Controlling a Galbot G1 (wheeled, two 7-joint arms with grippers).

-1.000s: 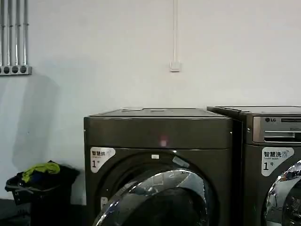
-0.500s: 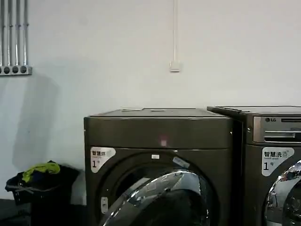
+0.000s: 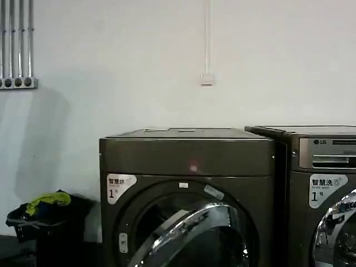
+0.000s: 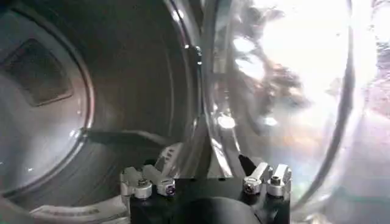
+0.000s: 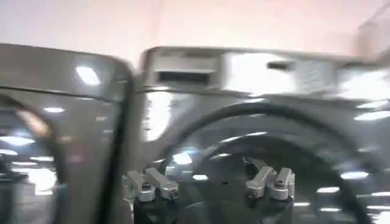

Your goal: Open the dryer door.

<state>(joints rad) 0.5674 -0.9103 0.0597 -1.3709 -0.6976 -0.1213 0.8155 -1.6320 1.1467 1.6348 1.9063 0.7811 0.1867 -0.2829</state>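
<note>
Nearby — LG machine (image 3: 325,183) beside dryer (image 3: 186,167)

Floor (image 3: 11,245): dark strip at the foot of the white wall, seen to the dryer's left.
Dryer (image 3: 186,158): bronze-grey box, standing against the wall.
LG machine (image 3: 325,167): just beside the dryer, on its right, sides nearly touching.
Laundry basket (image 3: 47,222): dark, left of the dryer, apart from it, against the wall.
Basket load: yellow-green cloth (image 3: 47,201) heaped on top.
</note>
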